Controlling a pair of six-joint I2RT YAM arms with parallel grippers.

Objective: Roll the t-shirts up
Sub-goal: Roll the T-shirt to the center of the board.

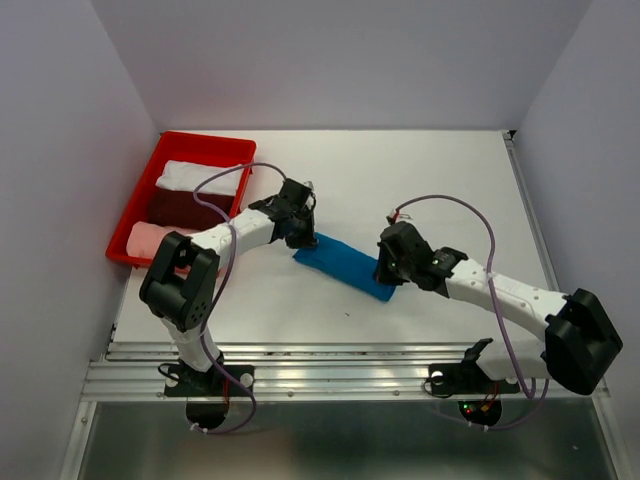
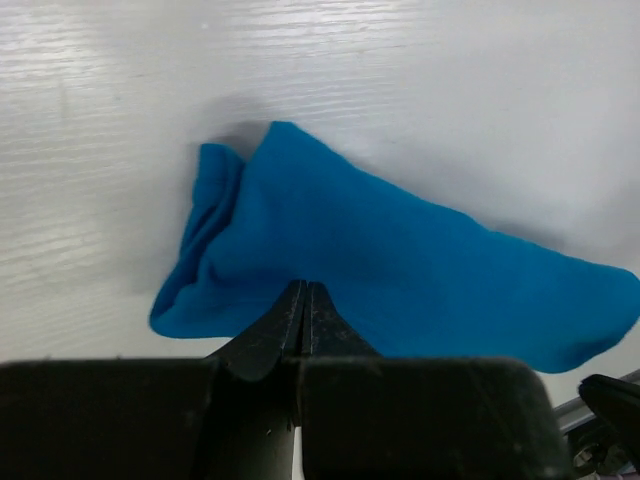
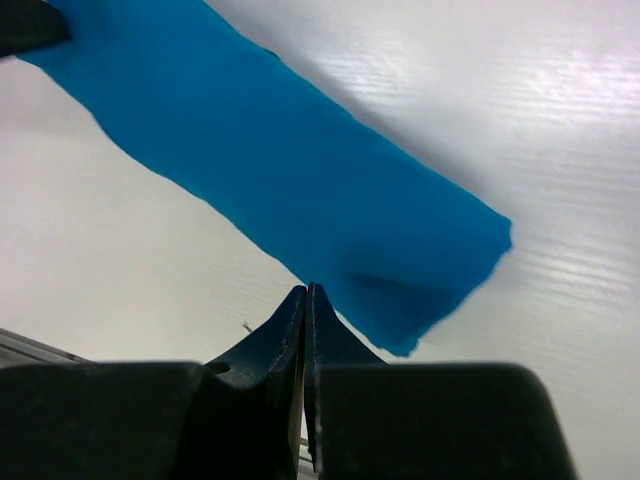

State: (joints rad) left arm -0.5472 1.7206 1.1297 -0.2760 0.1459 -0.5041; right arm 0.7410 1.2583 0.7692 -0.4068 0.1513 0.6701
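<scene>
Blue cloth: the blue t-shirt (image 1: 345,262) lies as a long roll, slanting across the white counter (image 1: 420,180) between my two arms, already rolled up or nearly so.
Left jaws: the left gripper (image 2: 305,297) is clenched tip to tip over the roll's bunched end; I cannot tell whether any cloth is pinched.
Right jaws: the right gripper (image 3: 306,295) is pressed together at the squarer end's near edge; whether it holds cloth, I cannot tell.
Tray: the red tray (image 1: 205,138) at far left holds a white t-shirt (image 1: 203,176), a maroon t-shirt (image 1: 185,207) and a pink t-shirt (image 1: 150,238).
Risk one: I judge that clenched tips with no bite would drag the roll sideways instead of turning it over.
Risk two: the bunched left end could leave a lopsided, cone-shaped roll.
Risk three: if my arms move unevenly, the roll twists.
Writing: I can read none on cloth, tray or arms.
</scene>
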